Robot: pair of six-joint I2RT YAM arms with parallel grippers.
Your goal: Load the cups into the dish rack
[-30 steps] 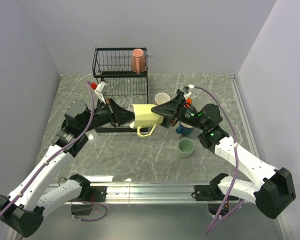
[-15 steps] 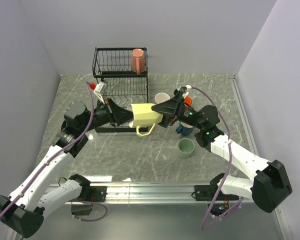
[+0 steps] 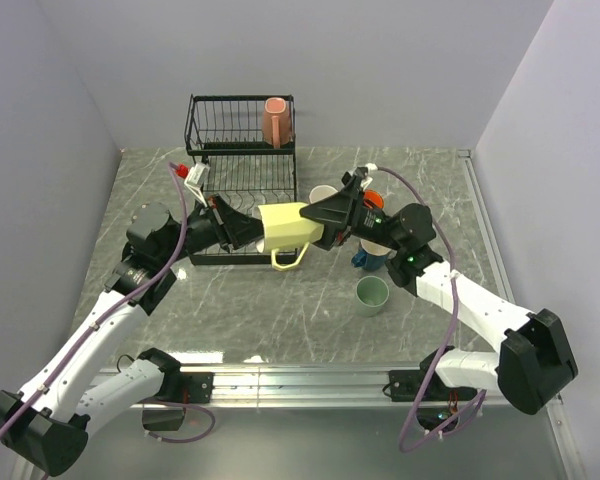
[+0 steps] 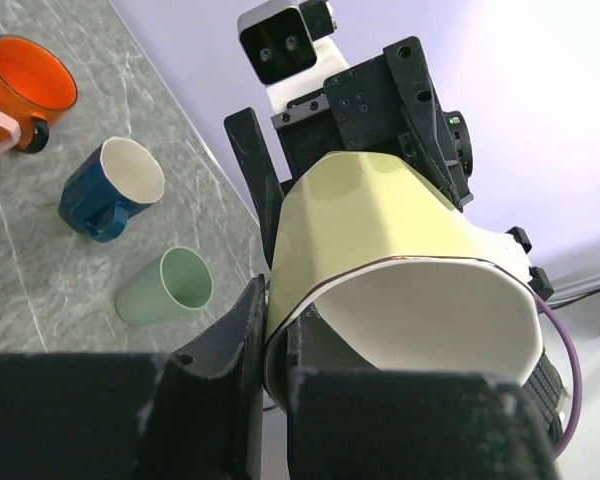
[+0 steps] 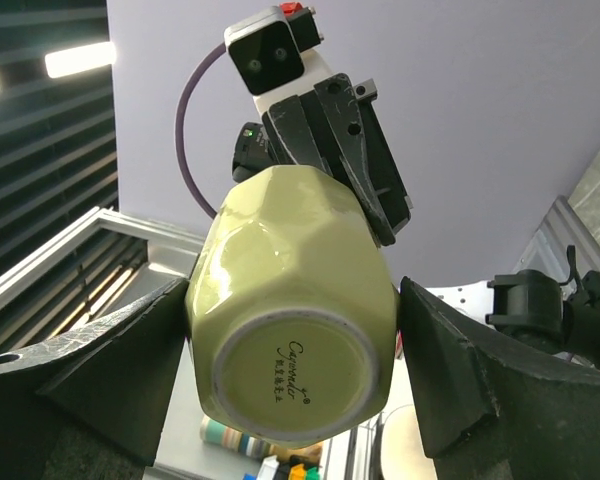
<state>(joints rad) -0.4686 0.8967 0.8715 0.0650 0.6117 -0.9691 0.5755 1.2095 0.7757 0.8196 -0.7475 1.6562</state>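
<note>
**Pale yellow cup hanging between both arms, just in front of the rack**

The pale yellow cup [image 3: 285,225] is lying on its side in the air above the bench [image 3: 280,320], by the front right corner of the dish rack [image 3: 238,180]. Its handle is pointing level toward the front. Its mouth is facing the left arm and it is showing a bare, empty inside.

The left fingers [image 4: 225,350] are pinching together on the cup's rim wall, one inside and one outside. The right fingers [image 5: 450,370] are standing wide apart and pressing on the two sides of the cup near its base.

The rack's upper basket [image 3: 225,125] is carrying one pink cup [image 3: 275,121] at its right end.

Four cups are sitting on the bench to the right of the rack:
- A second pink cup [image 3: 324,195] is standing nearest the rack, pale inside.
- An orange cup [image 4: 25,85] is sitting just beyond it, empty.
- A blue cup [image 4: 113,186] is showing an empty white inside.
- A pale green cup [image 3: 372,295] is standing nearest the arms, also empty.
</note>
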